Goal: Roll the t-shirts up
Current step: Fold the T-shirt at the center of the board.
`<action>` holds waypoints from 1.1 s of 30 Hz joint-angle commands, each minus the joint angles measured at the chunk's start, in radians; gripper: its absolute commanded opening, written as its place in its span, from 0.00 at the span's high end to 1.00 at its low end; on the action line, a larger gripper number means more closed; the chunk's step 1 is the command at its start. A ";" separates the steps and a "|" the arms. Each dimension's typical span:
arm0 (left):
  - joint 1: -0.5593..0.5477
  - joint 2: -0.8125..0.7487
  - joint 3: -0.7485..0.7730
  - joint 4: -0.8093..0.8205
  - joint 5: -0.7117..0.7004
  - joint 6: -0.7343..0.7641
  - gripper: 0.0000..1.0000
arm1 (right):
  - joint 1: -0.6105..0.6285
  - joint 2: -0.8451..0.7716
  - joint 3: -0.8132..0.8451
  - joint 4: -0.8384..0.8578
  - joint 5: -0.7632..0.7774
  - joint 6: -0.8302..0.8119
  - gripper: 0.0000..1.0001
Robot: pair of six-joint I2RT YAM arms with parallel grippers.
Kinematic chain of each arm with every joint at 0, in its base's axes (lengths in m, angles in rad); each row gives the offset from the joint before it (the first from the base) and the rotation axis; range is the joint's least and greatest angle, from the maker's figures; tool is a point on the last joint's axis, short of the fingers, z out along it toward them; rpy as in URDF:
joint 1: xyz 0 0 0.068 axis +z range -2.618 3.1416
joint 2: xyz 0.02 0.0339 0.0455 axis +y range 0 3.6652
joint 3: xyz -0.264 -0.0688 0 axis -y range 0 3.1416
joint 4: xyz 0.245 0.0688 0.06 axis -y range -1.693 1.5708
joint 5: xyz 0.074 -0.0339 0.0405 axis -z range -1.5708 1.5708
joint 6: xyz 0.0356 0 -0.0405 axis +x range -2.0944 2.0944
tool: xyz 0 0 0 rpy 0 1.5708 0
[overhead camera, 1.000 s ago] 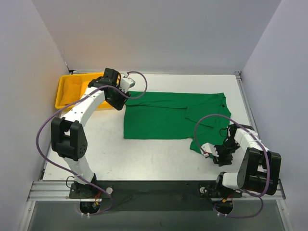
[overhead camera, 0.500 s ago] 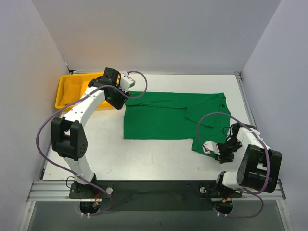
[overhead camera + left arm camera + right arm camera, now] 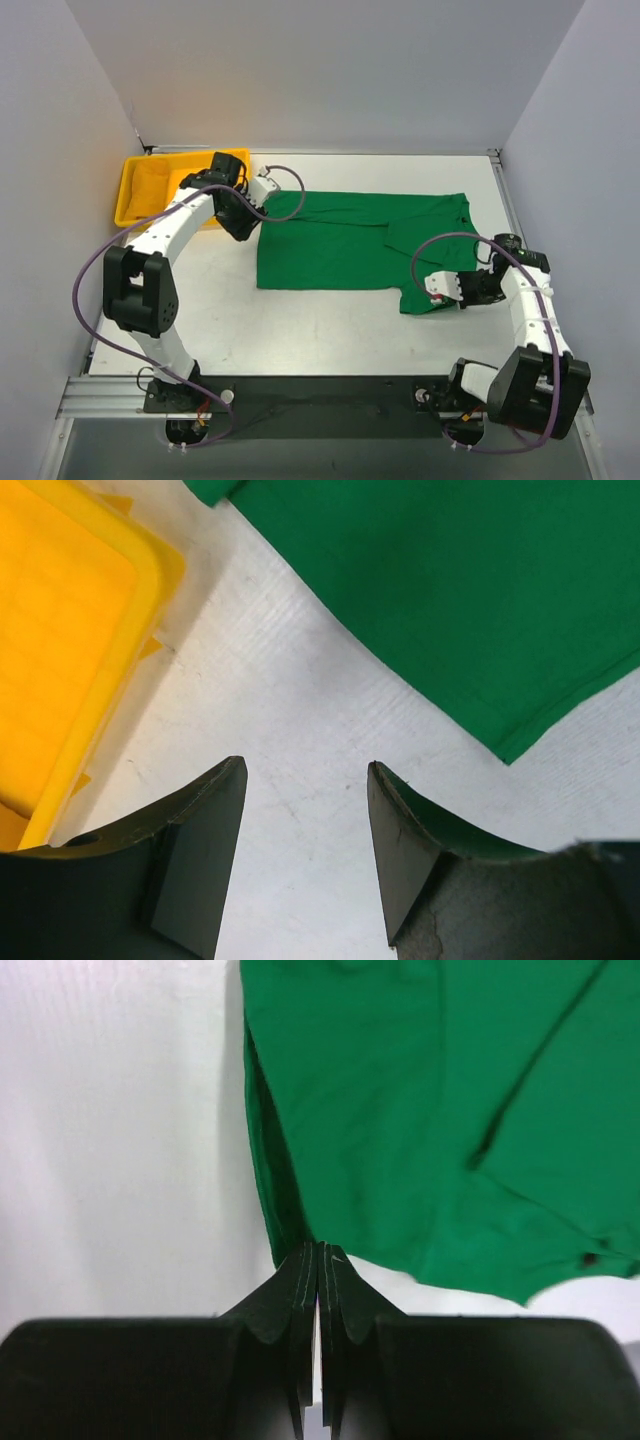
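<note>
The green t-shirt (image 3: 330, 240) lies spread flat across the middle of the white table, with its lower right part folded and creased. My left gripper (image 3: 243, 222) hangs open over bare table just off the shirt's left edge. In the left wrist view my left gripper (image 3: 305, 780) holds nothing, and the shirt (image 3: 450, 590) lies ahead to the right. My right gripper (image 3: 425, 298) is at the shirt's near right corner. In the right wrist view my right gripper (image 3: 320, 1252) is shut, with the shirt's (image 3: 400, 1110) raised hem meeting its tips.
A yellow plastic tray (image 3: 128, 195) stands at the back left, close to my left arm, and also shows in the left wrist view (image 3: 60, 640). White walls close in the back and both sides. A metal rail (image 3: 320, 395) runs along the table's near edge.
My right gripper has closed and risen a little at the shirt's near right corner. My left gripper has dropped slightly toward the shirt's left edge. The shirt has barely moved.
</note>
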 commanded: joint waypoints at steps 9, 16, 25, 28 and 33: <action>-0.019 -0.208 -0.275 -0.009 0.295 0.458 0.39 | 0.222 -0.247 -0.113 0.102 0.002 0.422 1.00; -0.127 -0.213 -0.385 0.100 0.249 0.462 0.44 | 0.242 -0.193 -0.058 0.228 0.067 0.786 1.00; -0.170 -0.196 -0.502 0.267 0.200 0.458 0.48 | 0.242 -0.176 -0.044 0.271 0.122 0.918 1.00; -0.174 -0.168 -0.513 0.299 0.183 0.458 0.50 | 0.242 -0.185 -0.051 0.270 0.132 0.917 1.00; -0.174 -0.128 -0.513 0.324 0.177 0.449 0.53 | 0.239 -0.185 -0.056 0.267 0.162 0.912 1.00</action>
